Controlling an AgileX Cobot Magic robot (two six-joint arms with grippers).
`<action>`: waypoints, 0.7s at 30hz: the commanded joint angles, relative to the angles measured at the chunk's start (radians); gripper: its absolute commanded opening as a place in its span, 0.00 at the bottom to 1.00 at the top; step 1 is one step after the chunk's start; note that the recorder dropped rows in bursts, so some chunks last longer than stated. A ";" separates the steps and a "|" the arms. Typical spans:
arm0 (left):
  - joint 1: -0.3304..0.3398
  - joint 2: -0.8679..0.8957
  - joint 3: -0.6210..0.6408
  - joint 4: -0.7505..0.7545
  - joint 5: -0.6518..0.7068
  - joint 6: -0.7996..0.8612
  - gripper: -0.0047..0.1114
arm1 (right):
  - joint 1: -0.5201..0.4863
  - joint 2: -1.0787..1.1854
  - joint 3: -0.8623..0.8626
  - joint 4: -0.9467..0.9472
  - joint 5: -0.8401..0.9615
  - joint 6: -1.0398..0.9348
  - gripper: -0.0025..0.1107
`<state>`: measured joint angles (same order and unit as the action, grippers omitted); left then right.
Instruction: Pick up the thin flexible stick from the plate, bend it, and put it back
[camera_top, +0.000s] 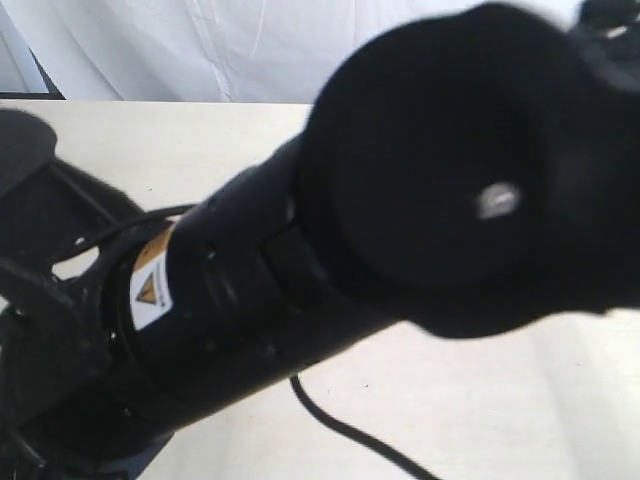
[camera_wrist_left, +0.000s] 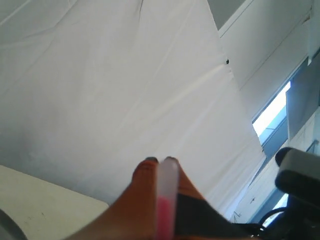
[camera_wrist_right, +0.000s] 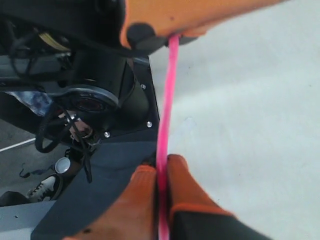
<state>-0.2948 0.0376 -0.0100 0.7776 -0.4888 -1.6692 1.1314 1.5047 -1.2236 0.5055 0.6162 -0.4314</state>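
Pink-red and nearly straight, the thin flexible stick (camera_wrist_right: 166, 100) ran between the left jaws and right jaws, each pair clamped shut on it.

Stick (camera_wrist_right: 165, 115) between right pincer (camera_wrist_right: 160, 167) and left pincer (camera_wrist_left: 160, 161), one end in each, above table (camera_wrist_right: 250, 125)

One thin flexible stick (camera_wrist_right: 166, 100). Two: left end effector (camera_wrist_left: 160, 161), right end effector (camera_wrist_right: 161, 167). One table (camera_top: 180, 150).
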 joint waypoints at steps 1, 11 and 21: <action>-0.005 -0.002 -0.007 -0.029 -0.017 0.014 0.04 | -0.002 0.059 -0.006 0.000 0.002 -0.014 0.01; -0.005 -0.002 -0.027 -0.071 -0.111 0.012 0.04 | -0.002 0.181 -0.006 -0.009 -0.166 -0.014 0.01; -0.005 -0.002 -0.027 -0.067 -0.112 0.008 0.04 | -0.002 0.236 -0.006 -0.028 -0.347 -0.014 0.01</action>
<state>-0.2948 0.0376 -0.0180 0.7496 -0.5038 -1.6433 1.1412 1.7201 -1.2350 0.5005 0.2997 -0.4521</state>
